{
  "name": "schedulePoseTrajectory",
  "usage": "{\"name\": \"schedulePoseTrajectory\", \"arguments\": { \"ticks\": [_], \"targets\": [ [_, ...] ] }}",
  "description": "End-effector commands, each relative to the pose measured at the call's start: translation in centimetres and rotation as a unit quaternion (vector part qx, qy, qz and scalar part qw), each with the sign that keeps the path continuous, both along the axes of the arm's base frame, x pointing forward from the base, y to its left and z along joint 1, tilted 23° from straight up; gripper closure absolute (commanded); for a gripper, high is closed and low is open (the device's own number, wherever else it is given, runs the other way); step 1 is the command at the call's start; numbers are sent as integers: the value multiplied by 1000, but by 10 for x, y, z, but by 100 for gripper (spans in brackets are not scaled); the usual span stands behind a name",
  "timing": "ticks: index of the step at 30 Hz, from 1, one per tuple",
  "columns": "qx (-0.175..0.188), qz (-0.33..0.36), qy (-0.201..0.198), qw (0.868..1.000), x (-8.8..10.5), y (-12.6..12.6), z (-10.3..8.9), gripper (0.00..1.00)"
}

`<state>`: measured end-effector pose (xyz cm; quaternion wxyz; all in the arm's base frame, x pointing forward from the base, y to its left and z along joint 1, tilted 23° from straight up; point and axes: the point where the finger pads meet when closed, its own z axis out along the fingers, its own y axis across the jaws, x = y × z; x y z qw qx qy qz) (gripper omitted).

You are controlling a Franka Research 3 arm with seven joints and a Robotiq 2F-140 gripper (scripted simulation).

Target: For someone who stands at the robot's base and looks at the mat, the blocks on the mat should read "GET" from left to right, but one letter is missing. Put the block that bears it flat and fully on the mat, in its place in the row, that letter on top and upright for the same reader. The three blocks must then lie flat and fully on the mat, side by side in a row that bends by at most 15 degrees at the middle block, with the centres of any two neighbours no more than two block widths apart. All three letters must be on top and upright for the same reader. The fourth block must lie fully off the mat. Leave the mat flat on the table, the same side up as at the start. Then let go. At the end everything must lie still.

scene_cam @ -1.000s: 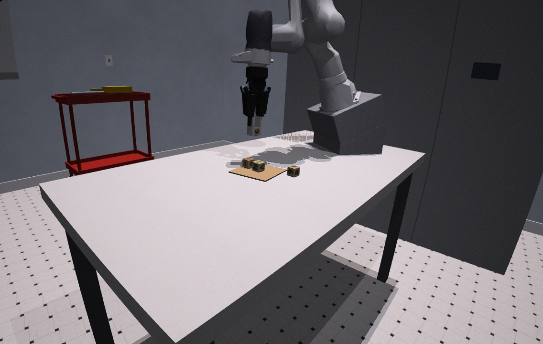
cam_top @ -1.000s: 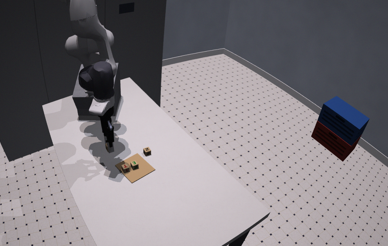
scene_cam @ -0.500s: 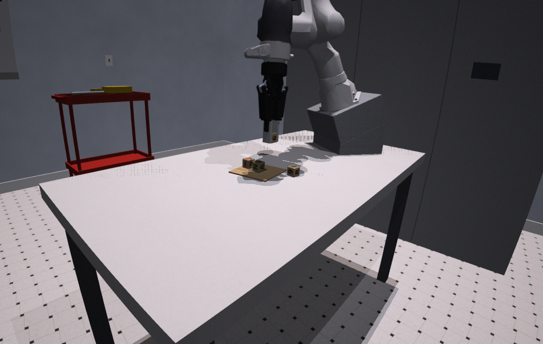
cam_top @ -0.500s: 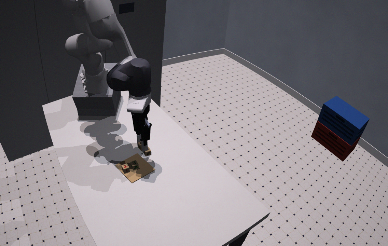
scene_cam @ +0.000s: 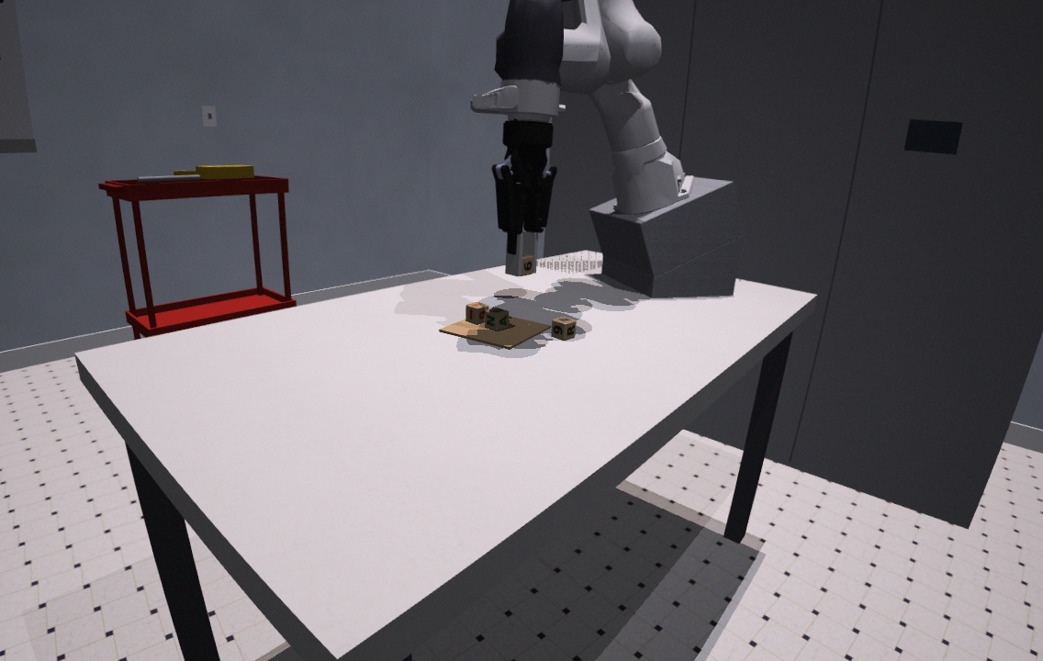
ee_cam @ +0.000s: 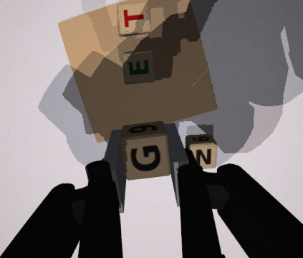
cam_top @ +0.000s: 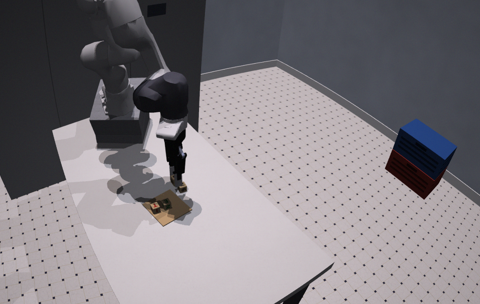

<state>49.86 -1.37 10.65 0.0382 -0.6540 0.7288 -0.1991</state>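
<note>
Gripper (ee_cam: 147, 179) is clamped narrow on the G block (ee_cam: 145, 154), pads on both sides, block hanging in the air w/ the G facing the wrist cam. In the wrist view it sits at lower center of the frame, right at the near edge of the tan mat (ee_cam: 170, 96). In the exterior view the held block (scene_cam: 527, 264) is clearly up off the white table (scene_cam: 344, 427), above and behind the mat (scene_cam: 519, 332) near the middle of the frame. On the mat: T block (ee_cam: 133, 19) w/ red letter near the top of the wrist frame, E block (ee_cam: 141, 68) w/ green letter just below it, the two close together but w/ a small gap. Both flat, letters up. Rest of the mat below the E is bare, partly under the arm's shadow. N block (ee_cam: 203, 152) is off the mat on the table, just right of the held block in the wrist view; exterior view shows it (scene_cam: 564, 328) just beside the mat's right edge. From the top cam the gripper (cam_top: 178, 180) comes straight down at center-left, w/ the T (cam_top: 155, 206) and E (cam_top: 166, 203) on the mat (cam_top: 175, 216) below it. Background stuff: red cart (scene_cam: 195, 188) at left in the exterior view w/ a yellow thing on its top shelf, and a blue-over-red crate stack (cam_top: 421, 156) at the right of the top view, contents not visible.
</note>
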Motion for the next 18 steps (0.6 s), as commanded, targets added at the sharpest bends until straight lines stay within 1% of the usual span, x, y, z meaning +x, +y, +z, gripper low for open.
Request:
{"name": "schedulePoseTrajectory", "arguments": {
  "ticks": [1, 18],
  "targets": [
    [3, -12, -1, 1000, 0, 0, -1, 84],
    [3, -12, -1, 1000, 6, -5, -20, 84]
  ]
}}
